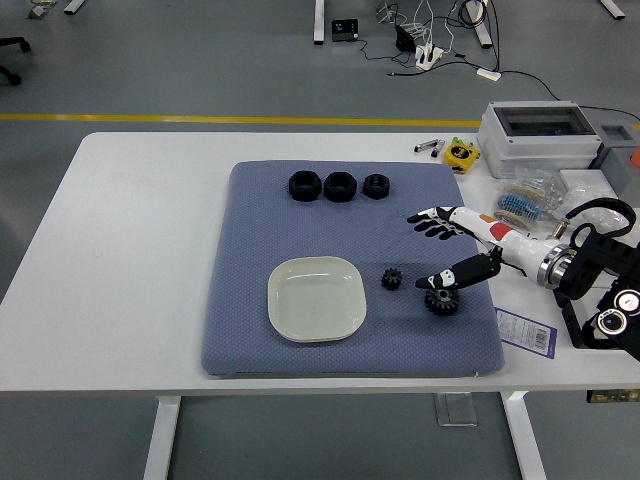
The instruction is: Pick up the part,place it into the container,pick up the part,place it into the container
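The right hand (447, 250) reaches in from the right edge over the blue-grey padded mat (250, 250), its thumb held well above the larger black gear (441, 299) while the four fingers (428, 221) fan out above, spread and closed on nothing. That posture reads as the start of a pinch: thumb still above the gear, fingers not yet brought down to close on it. The smaller black gear (391, 279) lies just beside, between the larger one and the white square dish (316, 297), which is empty and sits near both parts, probably so each carry is short (the dish is the only open container on the mat). Neither part is in it, so by my reading the task is at its first pick. Three black nut-like rings (340, 186) line the mat's far edge, well apart from the work. The left arm is out of view.

The mat covers the middle of a white table (120, 250); at its right end stand a grey box with a clear lid (540, 135), a small yellow object (461, 155) and bagged items. Beyond lies grey floor with a yellow line and loose cables
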`<state>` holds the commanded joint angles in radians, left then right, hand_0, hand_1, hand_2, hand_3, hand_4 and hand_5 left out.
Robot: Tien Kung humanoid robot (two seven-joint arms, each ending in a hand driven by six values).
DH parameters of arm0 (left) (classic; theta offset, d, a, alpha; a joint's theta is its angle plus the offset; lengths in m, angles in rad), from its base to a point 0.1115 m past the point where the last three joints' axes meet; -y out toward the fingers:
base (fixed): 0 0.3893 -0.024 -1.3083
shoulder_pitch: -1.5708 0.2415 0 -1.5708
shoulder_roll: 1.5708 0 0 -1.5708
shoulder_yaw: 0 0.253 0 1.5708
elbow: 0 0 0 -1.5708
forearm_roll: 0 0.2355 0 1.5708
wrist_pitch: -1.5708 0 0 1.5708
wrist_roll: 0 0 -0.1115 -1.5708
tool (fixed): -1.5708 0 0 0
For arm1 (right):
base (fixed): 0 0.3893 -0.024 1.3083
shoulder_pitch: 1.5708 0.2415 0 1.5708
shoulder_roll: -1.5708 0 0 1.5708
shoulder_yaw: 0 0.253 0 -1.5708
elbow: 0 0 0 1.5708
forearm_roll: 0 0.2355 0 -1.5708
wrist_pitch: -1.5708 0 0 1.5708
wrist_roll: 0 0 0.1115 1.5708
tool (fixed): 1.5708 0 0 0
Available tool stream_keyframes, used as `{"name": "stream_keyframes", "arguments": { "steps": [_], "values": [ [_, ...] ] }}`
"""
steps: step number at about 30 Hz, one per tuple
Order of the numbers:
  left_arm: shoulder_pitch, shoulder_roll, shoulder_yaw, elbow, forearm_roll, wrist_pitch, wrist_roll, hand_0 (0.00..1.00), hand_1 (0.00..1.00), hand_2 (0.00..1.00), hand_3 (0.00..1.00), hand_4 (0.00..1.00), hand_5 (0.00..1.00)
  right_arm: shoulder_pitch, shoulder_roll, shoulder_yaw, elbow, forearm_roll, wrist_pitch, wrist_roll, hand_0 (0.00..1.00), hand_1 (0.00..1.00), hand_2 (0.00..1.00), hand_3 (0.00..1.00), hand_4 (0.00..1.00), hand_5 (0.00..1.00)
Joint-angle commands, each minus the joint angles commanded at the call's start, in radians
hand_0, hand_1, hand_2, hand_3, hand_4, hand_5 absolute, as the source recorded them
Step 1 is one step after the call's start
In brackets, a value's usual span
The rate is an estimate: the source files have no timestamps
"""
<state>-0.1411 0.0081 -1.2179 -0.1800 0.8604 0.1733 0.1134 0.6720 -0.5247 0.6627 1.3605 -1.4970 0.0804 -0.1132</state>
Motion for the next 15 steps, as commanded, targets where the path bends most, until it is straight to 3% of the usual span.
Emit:
{"name": "stream_keyframes", "arguments": {
  "steps": [10,15],
  "values": [
    [-0.003,0.003,0.000,0.000,0.002,-0.002,0.002,0.710,0.619,0.632,0.561,0.612,0.685,0.072,0.003,-0.135,-0.070,-0.365,0.020,-0.011,0.788,0.764,0.789,0.812,0.917,0.101],
    [-0.003,0.003,-0.001,0.000,-0.001,-0.001,0.002,0.710,0.619,0.632,0.561,0.612,0.685,0.074,0.005,-0.163,-0.077,-0.381,0.028,-0.016,0.788,0.764,0.789,0.812,0.917,0.101]
  ]
}}
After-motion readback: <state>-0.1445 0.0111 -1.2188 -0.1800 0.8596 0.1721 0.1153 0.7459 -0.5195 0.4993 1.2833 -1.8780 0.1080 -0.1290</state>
